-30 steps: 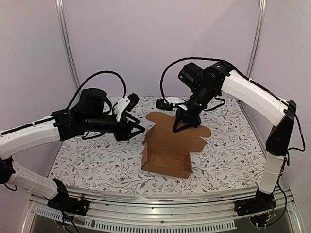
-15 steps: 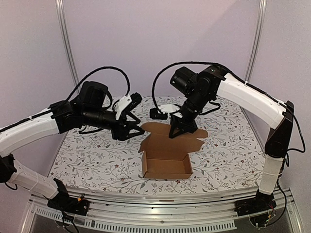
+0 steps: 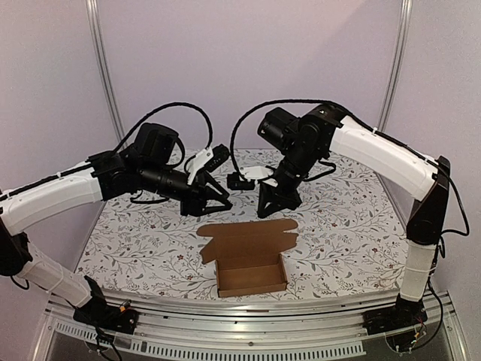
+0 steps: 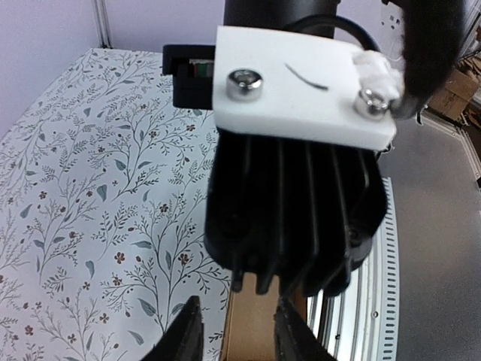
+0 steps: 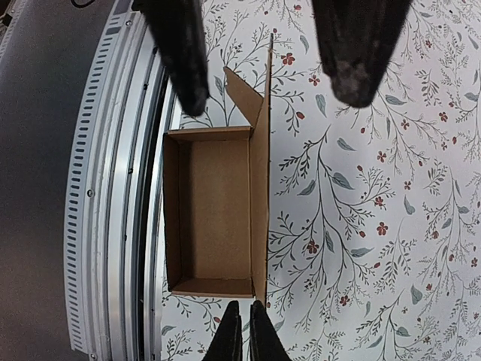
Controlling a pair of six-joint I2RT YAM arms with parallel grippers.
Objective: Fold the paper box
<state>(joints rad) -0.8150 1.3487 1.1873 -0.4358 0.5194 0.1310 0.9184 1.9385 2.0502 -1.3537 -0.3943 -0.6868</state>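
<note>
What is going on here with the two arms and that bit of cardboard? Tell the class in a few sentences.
Two robot arms are folding a paper box. It sits on the floral table near the front edge, its tray walls formed and its lid flap standing roughly upright at the back, not closed. Neither arm touches it. The left gripper is open and the right gripper shut, both raised above the table behind the box.
</note>
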